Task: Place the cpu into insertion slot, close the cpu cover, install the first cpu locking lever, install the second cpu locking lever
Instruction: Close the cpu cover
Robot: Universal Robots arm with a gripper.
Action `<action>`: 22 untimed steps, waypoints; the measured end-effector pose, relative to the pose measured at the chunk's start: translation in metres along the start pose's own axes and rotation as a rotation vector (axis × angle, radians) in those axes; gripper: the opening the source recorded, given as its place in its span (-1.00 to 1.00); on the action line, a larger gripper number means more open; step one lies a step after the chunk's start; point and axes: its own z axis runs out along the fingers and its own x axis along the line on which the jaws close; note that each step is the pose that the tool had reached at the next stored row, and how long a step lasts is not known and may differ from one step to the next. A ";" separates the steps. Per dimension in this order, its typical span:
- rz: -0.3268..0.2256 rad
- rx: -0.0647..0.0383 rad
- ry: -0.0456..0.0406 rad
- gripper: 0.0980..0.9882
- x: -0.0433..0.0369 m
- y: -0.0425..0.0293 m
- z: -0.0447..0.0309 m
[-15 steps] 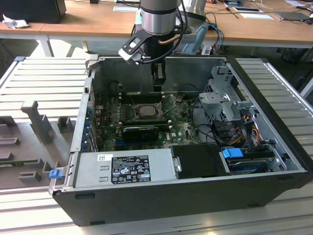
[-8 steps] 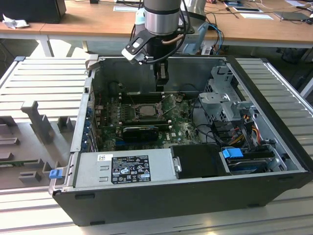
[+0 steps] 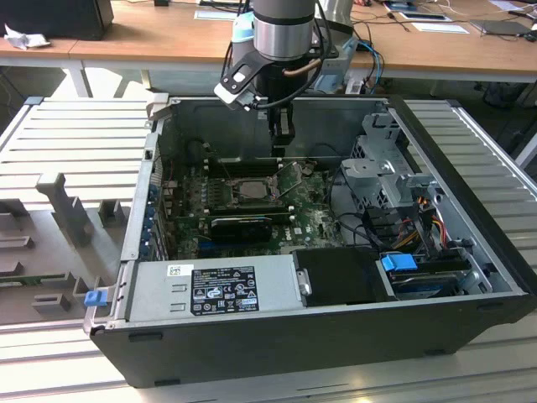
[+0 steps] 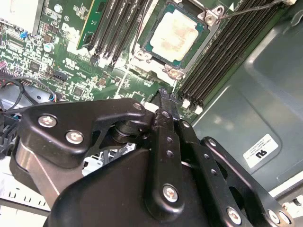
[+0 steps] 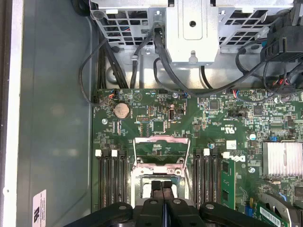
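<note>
The cpu (image 4: pixel 177 33), pale and smudged on top, lies in the insertion slot (image 3: pixel 249 190) on the green board. The cpu cover (image 4: pixel 207 17), a metal frame, stands open at one side of it. A thin wire locking lever (image 4: pixel 251 9) sticks out from one corner of the socket, raised off the board. My gripper (image 3: pixel 282 153) hangs inside the case just beyond the socket's far edge, above the board. Its black fingers (image 5: pixel 162 191) are pressed together, shut with nothing between them. In the second wrist view the fingertips (image 4: pixel 165 97) end beside the socket's corner.
Black memory slots (image 4: pixel 222 52) run along both sides of the socket. A metal drive cage (image 3: pixel 390 172) with cables fills the exterior view's right of the case. A grey power supply (image 3: pixel 214 290) lies along the near side. A finned heatsink (image 5: pixel 282 158) sits on the board.
</note>
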 end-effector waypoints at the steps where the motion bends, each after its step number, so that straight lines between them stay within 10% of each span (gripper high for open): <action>1: -0.001 0.000 0.0001 -0.98 0.0000 0.0020 0.0002; 22: -0.005 0.006 -0.0002 -0.98 0.0004 0.0371 0.0023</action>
